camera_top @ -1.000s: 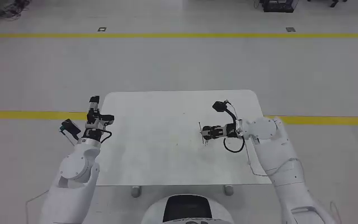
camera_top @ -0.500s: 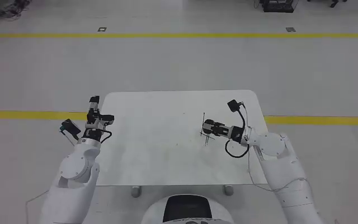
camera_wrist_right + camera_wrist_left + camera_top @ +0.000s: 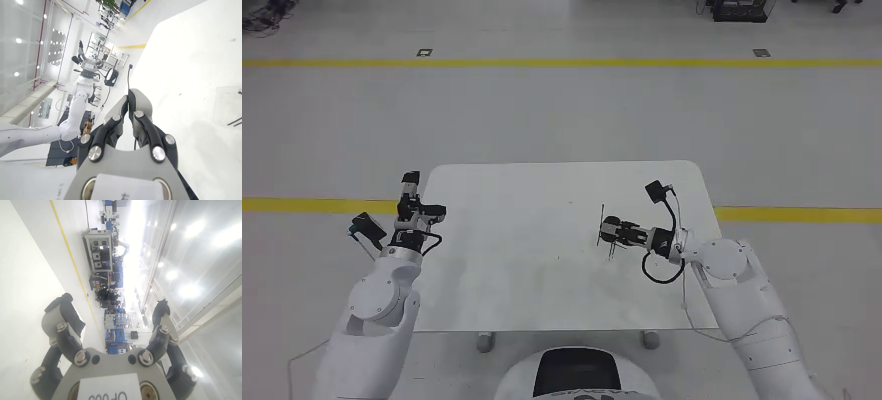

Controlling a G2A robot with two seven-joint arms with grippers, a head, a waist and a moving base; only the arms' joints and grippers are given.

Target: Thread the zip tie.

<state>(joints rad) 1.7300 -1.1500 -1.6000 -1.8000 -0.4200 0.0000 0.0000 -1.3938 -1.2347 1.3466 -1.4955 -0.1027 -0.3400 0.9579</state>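
My right gripper [image 3: 128, 95] is shut on a thin black zip tie [image 3: 128, 77]. The strap stands straight out past the fingertips and ends in its small square head. In the top view this gripper [image 3: 605, 232] hovers over the right half of the white table [image 3: 522, 270], with the zip tie [image 3: 602, 214] pointing toward the far edge. My left gripper [image 3: 113, 309] is open and holds nothing. It sits at the table's left edge [image 3: 409, 198], raised and pointing away, far from the tie. The right wrist view shows it in the distance [image 3: 91, 56], its fingers spread.
More thin black ties [image 3: 234, 121] lie on the table near a faint clear sheet [image 3: 226, 98], close beside my right gripper. A few dark specks [image 3: 179, 94] dot the white tabletop. A yellow floor line [image 3: 802, 213] runs behind the table.
My right wrist has turned and the gripper shifted slightly over the table; the zip tie now points toward the far edge. The left arm has kept still.
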